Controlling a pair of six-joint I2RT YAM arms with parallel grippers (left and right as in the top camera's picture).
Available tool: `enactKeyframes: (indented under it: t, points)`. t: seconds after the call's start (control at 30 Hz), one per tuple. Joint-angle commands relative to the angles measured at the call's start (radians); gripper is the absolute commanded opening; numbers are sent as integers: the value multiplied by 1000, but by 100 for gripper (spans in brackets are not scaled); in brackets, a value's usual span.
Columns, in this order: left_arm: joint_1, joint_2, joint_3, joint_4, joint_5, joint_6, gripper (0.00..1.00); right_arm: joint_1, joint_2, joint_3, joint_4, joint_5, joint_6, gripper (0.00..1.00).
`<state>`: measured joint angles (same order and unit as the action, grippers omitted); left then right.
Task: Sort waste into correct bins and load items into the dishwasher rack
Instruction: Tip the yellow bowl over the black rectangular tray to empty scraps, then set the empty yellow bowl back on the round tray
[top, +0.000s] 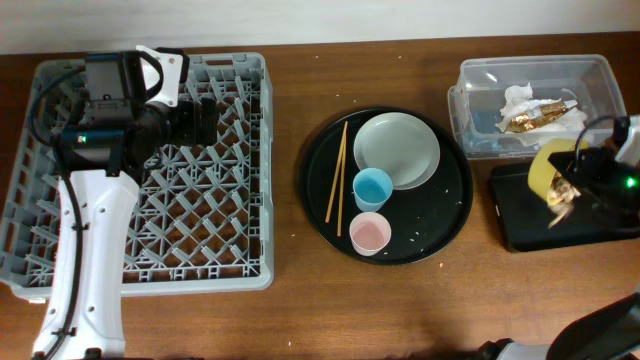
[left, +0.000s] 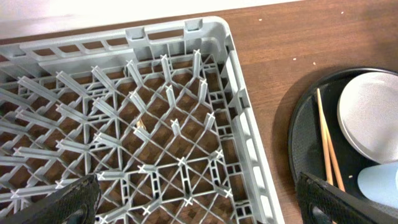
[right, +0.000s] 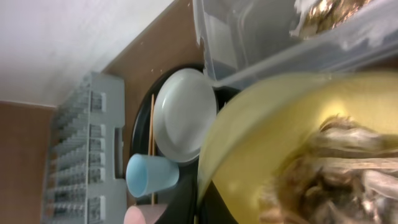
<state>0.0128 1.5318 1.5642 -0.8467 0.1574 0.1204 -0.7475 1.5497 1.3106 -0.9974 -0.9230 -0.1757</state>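
The left arm (top: 95, 250) has a long, smooth white link that widens toward its base, topped by black cylindrical joint housings. A thin black cable (top: 38, 104) loops out beside those joints, and a small teal light (top: 82, 131) glows on the dark housing. Near the wrist, a white angular bracket (top: 163, 68) sits beside a grey-blue boxy block (top: 105, 75). Its fingers (left: 69, 202) are black, with a finely grained surface and rounded ends. The right arm (top: 598, 178) is mostly black at the wrist, with a white piece (top: 630, 140), a green light (top: 631, 182) and a thin black lead (top: 596, 124).
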Motion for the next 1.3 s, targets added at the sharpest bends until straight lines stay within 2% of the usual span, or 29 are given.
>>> enactKeyframes:
  t: [0.0,0.1,0.17,0.2,0.27,0.33,0.47,0.57,0.73,0.9,1.07,1.2,1.27]
  points:
    - [3,7,18,0,3,16,99,-47,-4,-121,109,-125,-31,4]
    - [3,7,18,0,3,16,99,-66,24,-202,243,-222,-106,4]
    - [3,7,18,0,3,16,99,-74,76,-202,264,-278,-124,4]
    - [3,7,18,0,3,16,99,-108,104,-202,281,-385,-124,4]
    - [3,7,18,0,3,16,99,-164,127,-202,296,-477,-124,4]
    - [3,7,18,0,3,16,99,-211,139,-202,290,-496,-123,4]
    - [3,7,18,0,3,16,99,-215,139,-202,291,-526,-122,4]
    - [3,7,18,0,3,16,99,-215,139,-201,313,-618,-50,4]
    - [3,7,18,0,3,16,99,-214,143,-202,331,-629,57,4]
    - [3,7,18,0,3,16,99,-201,138,-202,296,-629,84,4]
    - [3,7,18,0,3,16,99,-196,138,-201,333,-629,178,4]
    - [3,7,18,0,3,16,99,-120,126,-196,341,-629,191,4]
    - [3,7,18,0,3,16,99,-23,77,-178,346,-583,193,4]
